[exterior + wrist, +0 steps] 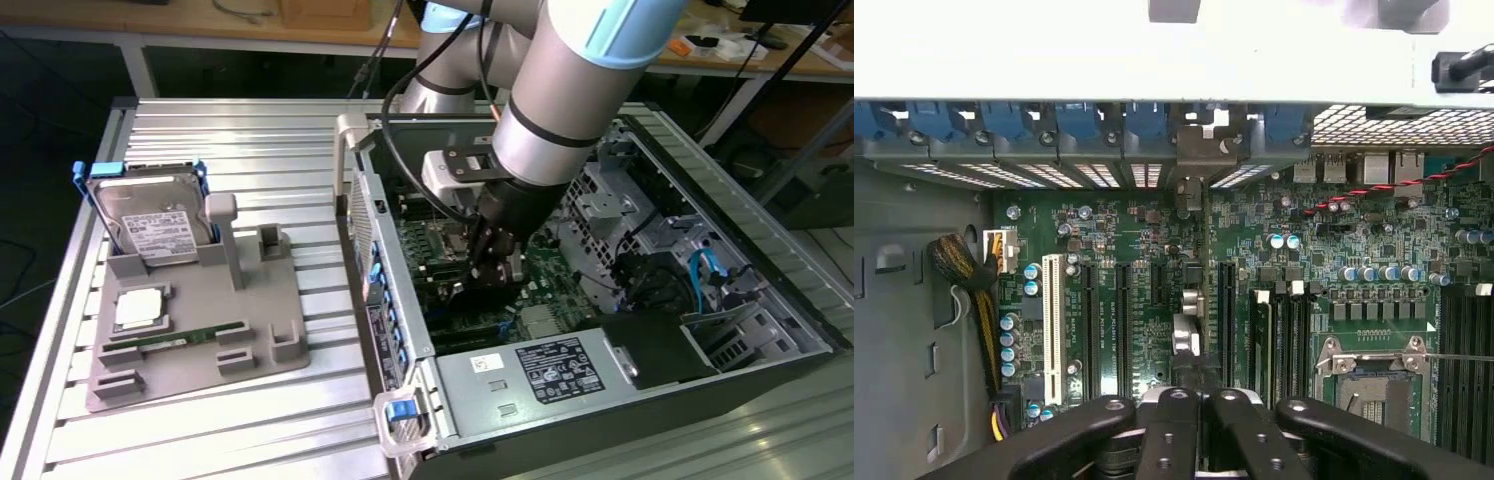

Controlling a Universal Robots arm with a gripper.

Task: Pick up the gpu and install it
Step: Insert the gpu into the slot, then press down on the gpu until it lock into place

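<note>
Gpu (1188, 335) looks light, stiff, fragile, best held by its upper edge; end effector (491, 272), centre of the exterior view, sits closed there.

**Arm and gripper: build and finish**

Arm (567, 90): thick silver-grey tubes, pale blue caps at the joints, a black ring round the last link. Black cables (400, 85) ran alongside it. A small grey box (451, 172) with a dark plate was mounted at the wrist. Gripper (487, 268): black throughout, jointed link bars, round pins and small holes along the fingers (1172, 430).
</note>
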